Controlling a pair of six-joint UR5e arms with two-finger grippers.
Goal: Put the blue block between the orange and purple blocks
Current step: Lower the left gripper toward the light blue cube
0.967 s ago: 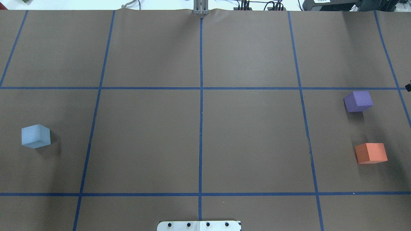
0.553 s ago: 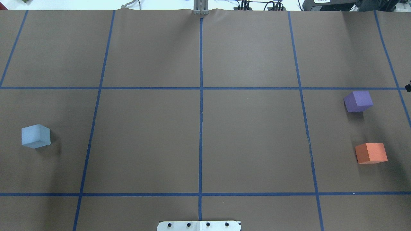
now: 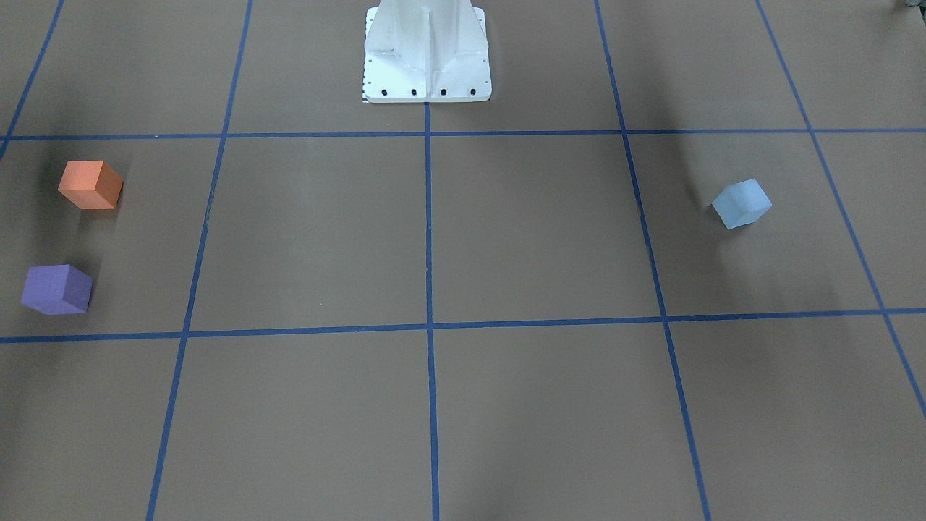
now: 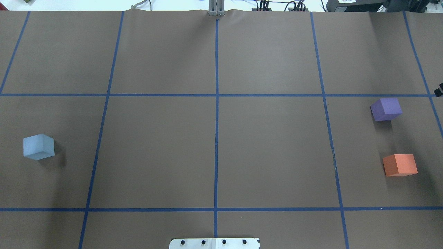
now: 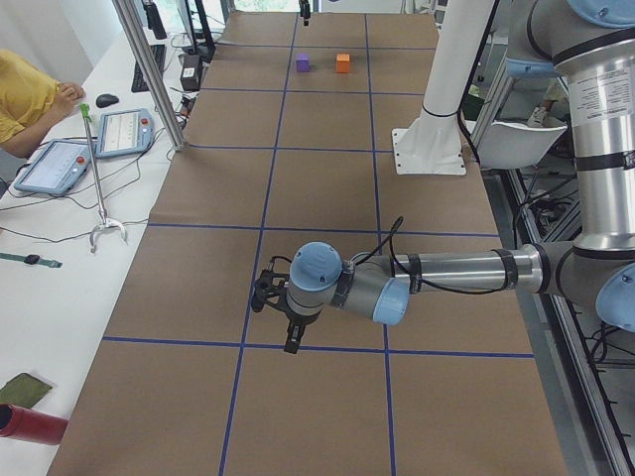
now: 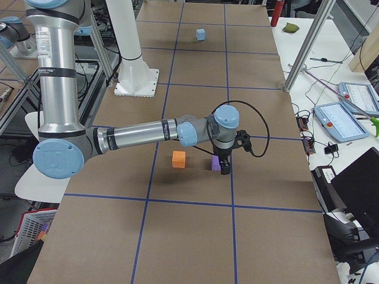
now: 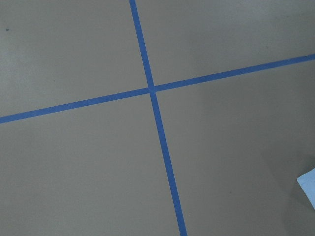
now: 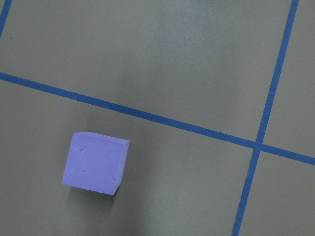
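The light blue block (image 4: 38, 147) sits alone on the table's left side; it also shows in the front view (image 3: 741, 204), and one corner of it shows in the left wrist view (image 7: 309, 184). The purple block (image 4: 386, 109) and the orange block (image 4: 400, 165) stand apart at the far right, with a gap between them. My left gripper (image 5: 291, 342) hangs above the table near the blue block's area; I cannot tell if it is open. My right gripper (image 6: 224, 168) hovers well above the purple block (image 8: 95, 163); I cannot tell its state either.
Brown paper with a blue tape grid (image 4: 216, 95) covers the table. The robot's white base (image 3: 427, 58) stands at the middle of the near edge. A side bench with tablets (image 5: 60, 164) and an operator (image 5: 25, 99) lies beyond the far edge.
The three blocks have not moved. A small dark part at the overhead view's right edge has crept slightly inward.
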